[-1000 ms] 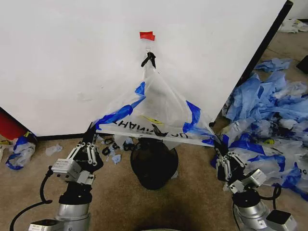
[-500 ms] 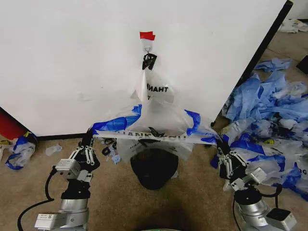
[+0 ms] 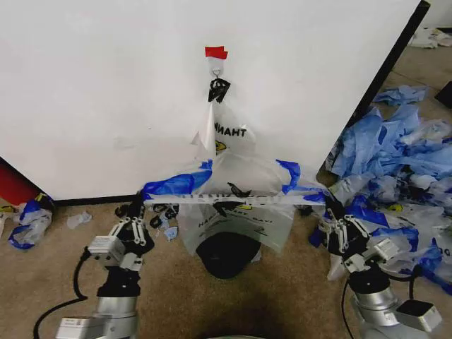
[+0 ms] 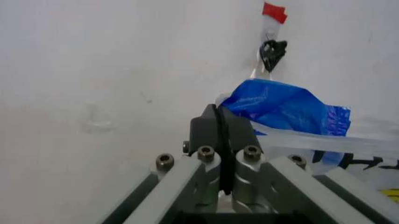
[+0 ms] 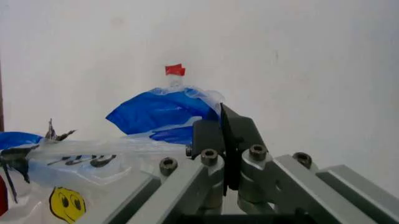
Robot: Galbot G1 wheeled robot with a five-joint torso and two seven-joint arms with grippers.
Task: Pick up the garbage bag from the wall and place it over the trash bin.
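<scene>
- left pincer (image 3: 139, 205), lower left of the head frame: clenched on the blue left handle of the garbage bag (image 3: 236, 212).
- bag at centre frame, off the hook (image 3: 218, 73) on the wall (image 3: 99, 85), mouth pulled into a taut band just above the trash bin (image 3: 226, 256).
- a second clear bag (image 3: 227, 133) with black lettering hangs from the hook.
- right pincer (image 3: 326, 205), lower right: clamped on the blue right handle.
- step: spreading the mouth over the bin. next likely needs both pincers lowered evenly so the opening passes around the rim.
</scene>
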